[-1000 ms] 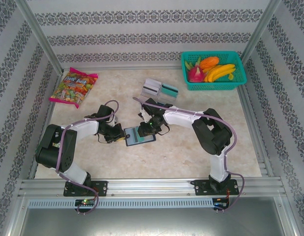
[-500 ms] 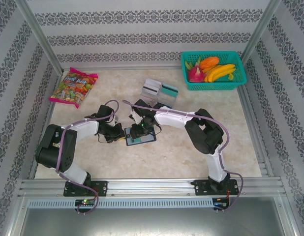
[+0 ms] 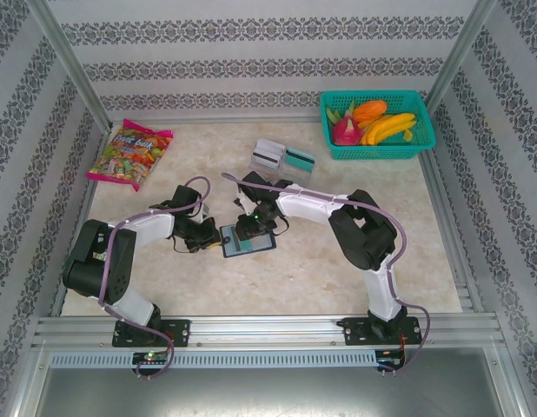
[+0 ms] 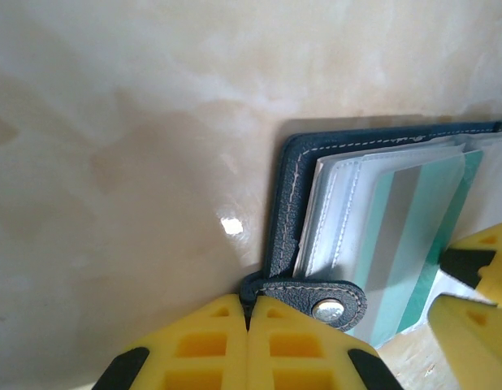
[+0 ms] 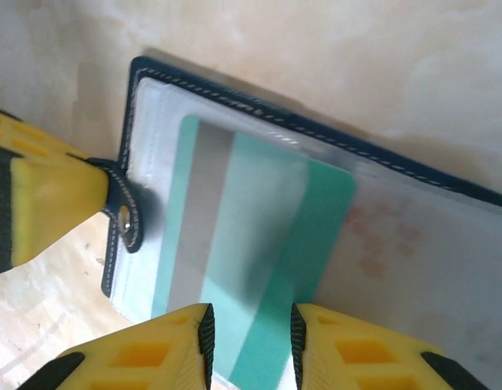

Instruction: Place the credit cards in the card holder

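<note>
Right wrist view: a teal card (image 5: pixel 251 260) sits part-way inside a clear sleeve of the open card holder (image 5: pixel 413 244), which lies mid-table, nearer the near edge. The right gripper (image 5: pixel 249 325) has its fingers apart over the card's free end. The left gripper (image 4: pixel 247 307) is closed, pinching the snap tab (image 4: pixel 314 299).

Insertion looks half done; next, the card needs sliding fully home. Other credit cards (image 3: pixel 281 157) lie toward the far edge. No print is legible.

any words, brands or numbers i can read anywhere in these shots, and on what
Nothing can be read.
candy bag: colourful print, too small and blurred to read.
teal card: grey stripe, no lettering visible.
card holder: no mark visible.
loose cards: too small to tell.
</note>
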